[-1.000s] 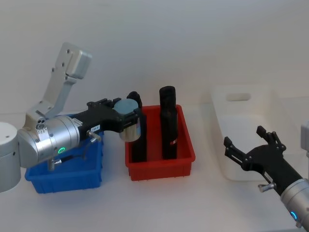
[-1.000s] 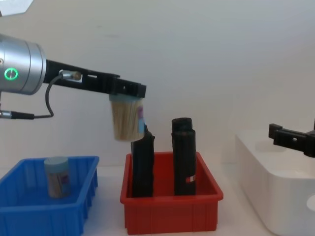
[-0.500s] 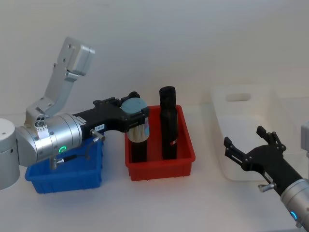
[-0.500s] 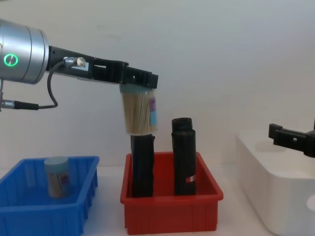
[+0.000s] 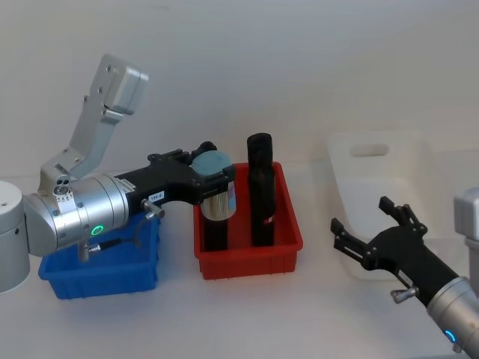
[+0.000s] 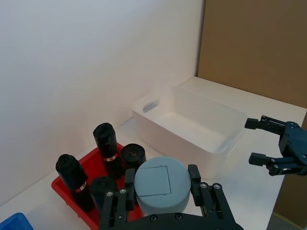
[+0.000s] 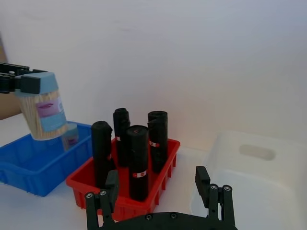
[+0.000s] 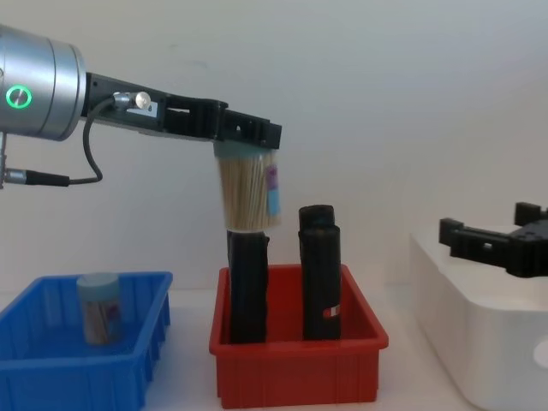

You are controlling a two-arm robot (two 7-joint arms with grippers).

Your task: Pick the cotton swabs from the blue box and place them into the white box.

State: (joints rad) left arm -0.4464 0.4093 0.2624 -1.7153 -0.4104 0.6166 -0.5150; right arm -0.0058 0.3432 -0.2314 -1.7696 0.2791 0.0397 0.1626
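Left gripper [image 8: 246, 139]: fingers closed on the pale blue lid of a clear cylindrical cotton swab tub [image 8: 249, 195], which is held in the air above the red plastic bin [image 8: 300, 377] and its tall black cylinders [image 8: 319, 274]. A second tub [image 8: 97, 308] stands in the blue ribbed plastic box [image 8: 51, 377]. Right gripper [image 5: 360, 215]: fingers spread, empty, beside the near edge of the large smooth white box [image 5: 374, 164].

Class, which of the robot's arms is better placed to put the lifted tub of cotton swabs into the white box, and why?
Probably the right. The left gripper is shut on the tub of cotton swabs, held above the red bin. The right gripper is open and empty near the white box.
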